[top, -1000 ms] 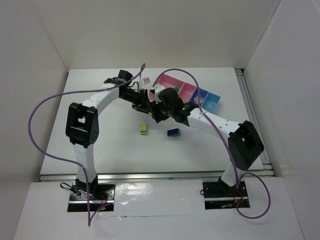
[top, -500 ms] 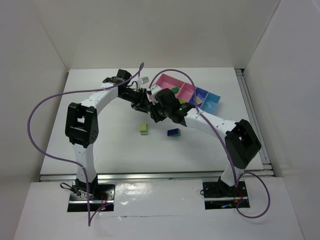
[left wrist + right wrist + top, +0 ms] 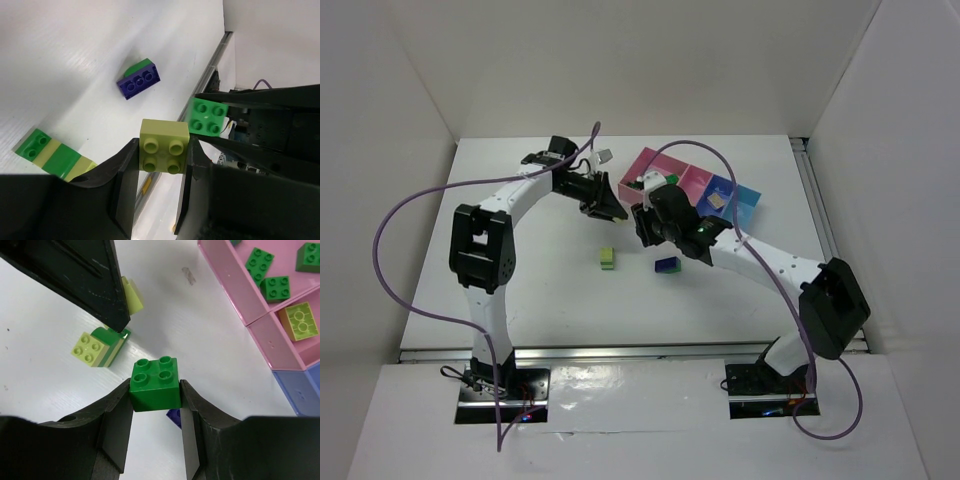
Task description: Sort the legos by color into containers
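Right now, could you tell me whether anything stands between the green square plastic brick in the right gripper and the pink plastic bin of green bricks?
Nothing visible does: only bare table lies between the green square plastic brick in the right gripper and the pink plastic bin. The left gripper stands aside.

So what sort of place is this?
Probably a robot lab test cell: a left arm and right arm bolted to a white table, plain walls around, toy bricks and coloured bins.

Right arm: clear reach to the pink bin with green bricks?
Probably yes: only bare table lies between the right gripper, holding a green brick, and the pink bin; the left gripper with its lime brick is on the other side.
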Motion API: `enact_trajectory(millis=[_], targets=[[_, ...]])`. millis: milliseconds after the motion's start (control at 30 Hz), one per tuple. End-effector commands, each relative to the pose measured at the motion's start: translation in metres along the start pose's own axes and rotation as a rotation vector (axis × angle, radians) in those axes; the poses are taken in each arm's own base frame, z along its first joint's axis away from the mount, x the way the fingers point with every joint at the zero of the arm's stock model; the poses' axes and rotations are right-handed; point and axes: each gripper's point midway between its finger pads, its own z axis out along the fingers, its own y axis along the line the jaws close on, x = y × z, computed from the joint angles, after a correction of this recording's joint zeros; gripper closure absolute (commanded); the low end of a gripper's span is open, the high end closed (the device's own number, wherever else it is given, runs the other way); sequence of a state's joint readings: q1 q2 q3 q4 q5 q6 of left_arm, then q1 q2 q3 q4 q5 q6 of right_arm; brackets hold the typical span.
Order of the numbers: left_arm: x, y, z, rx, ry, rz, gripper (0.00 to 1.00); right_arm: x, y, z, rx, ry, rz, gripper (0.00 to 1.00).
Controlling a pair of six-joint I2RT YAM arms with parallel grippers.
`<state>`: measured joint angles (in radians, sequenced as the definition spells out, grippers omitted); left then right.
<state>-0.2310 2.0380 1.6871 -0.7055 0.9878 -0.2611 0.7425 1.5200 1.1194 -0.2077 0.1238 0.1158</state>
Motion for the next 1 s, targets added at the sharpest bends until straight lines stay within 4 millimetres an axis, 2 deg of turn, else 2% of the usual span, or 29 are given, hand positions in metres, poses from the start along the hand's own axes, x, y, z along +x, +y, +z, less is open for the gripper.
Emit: enact_trajectory(millis=[0,33,133,167,200,233,267,300,333,400,467,500,533,567,600,633,700,767,800,833,867,900,933,967], targets=[[-0.011,0.001,-0.001,0.009,-0.024,0.001,1.00,-0.013,-0.016,-0.009,0.067,-0.048,0.049,0.81],[-0.012,0.006,-0.003,0.006,-0.031,-0.013,1.00,-0.011,-0.018,-0.010,0.080,-0.041,0.048,0.81],[-0.013,0.017,-0.006,-0.091,-0.058,-0.029,1.00,-0.026,-0.037,-0.007,0.166,-0.061,0.091,0.81],[-0.013,0.018,-0.009,-0.123,-0.070,-0.022,1.00,-0.026,-0.045,0.000,0.201,-0.055,0.113,0.81],[-0.015,0.019,-0.012,-0.155,-0.086,-0.024,1.00,-0.041,-0.048,0.001,0.223,-0.079,0.129,0.81],[-0.016,0.024,-0.018,-0.219,-0.110,-0.025,1.00,-0.044,-0.061,0.004,0.258,-0.075,0.151,0.81],[-0.018,0.024,-0.022,-0.249,-0.130,-0.029,1.00,-0.048,-0.067,0.008,0.281,-0.075,0.168,0.81],[-0.015,0.030,-0.023,-0.278,-0.139,-0.029,1.00,-0.045,-0.071,0.021,0.293,-0.054,0.169,0.81],[-0.016,0.036,-0.027,-0.334,-0.164,-0.041,1.00,-0.060,-0.075,0.024,0.299,-0.072,0.179,0.81],[-0.013,0.040,-0.037,-0.402,-0.215,-0.049,1.00,-0.071,-0.086,0.040,0.329,-0.073,0.201,0.81],[-0.010,0.040,-0.042,-0.431,-0.246,-0.052,1.00,-0.073,-0.099,0.050,0.354,-0.054,0.223,0.81],[-0.001,0.045,-0.042,-0.443,-0.245,-0.076,1.00,-0.066,-0.104,0.064,0.367,-0.024,0.223,0.81],[-0.003,0.041,-0.048,-0.457,-0.273,-0.056,1.00,-0.078,-0.114,0.066,0.387,-0.044,0.236,0.81],[0.000,0.041,-0.050,-0.466,-0.279,-0.065,1.00,-0.082,-0.118,0.071,0.385,-0.048,0.243,0.81],[0.001,0.041,-0.052,-0.478,-0.285,-0.065,1.00,-0.073,-0.122,0.083,0.386,-0.018,0.245,0.81],[0.003,0.045,-0.054,-0.502,-0.292,-0.067,1.00,-0.083,-0.129,0.087,0.376,-0.036,0.271,0.81],[0.001,0.043,-0.059,-0.521,-0.309,-0.059,1.00,-0.086,-0.131,0.101,0.355,-0.034,0.277,0.79],[0.000,0.047,-0.061,-0.546,-0.316,-0.051,1.00,-0.088,-0.141,0.109,0.350,-0.039,0.282,0.78],[0.000,0.048,-0.061,-0.547,-0.316,-0.051,1.00,-0.079,-0.140,0.119,0.342,-0.016,0.272,0.78],[-0.001,0.050,-0.063,-0.561,-0.318,-0.043,1.00,-0.079,-0.144,0.124,0.339,-0.015,0.278,0.78],[-0.001,0.055,-0.062,-0.576,-0.315,-0.050,1.00,-0.091,-0.143,0.127,0.325,-0.036,0.269,0.77],[-0.006,0.054,-0.063,-0.576,-0.318,-0.029,1.00,-0.092,-0.150,0.134,0.334,-0.036,0.275,0.77],[-0.006,0.056,-0.062,-0.580,-0.306,-0.028,1.00,-0.084,-0.151,0.141,0.336,-0.016,0.265,0.77],[-0.009,0.060,-0.062,-0.593,-0.304,-0.017,1.00,-0.093,-0.155,0.142,0.331,-0.032,0.271,0.77]])
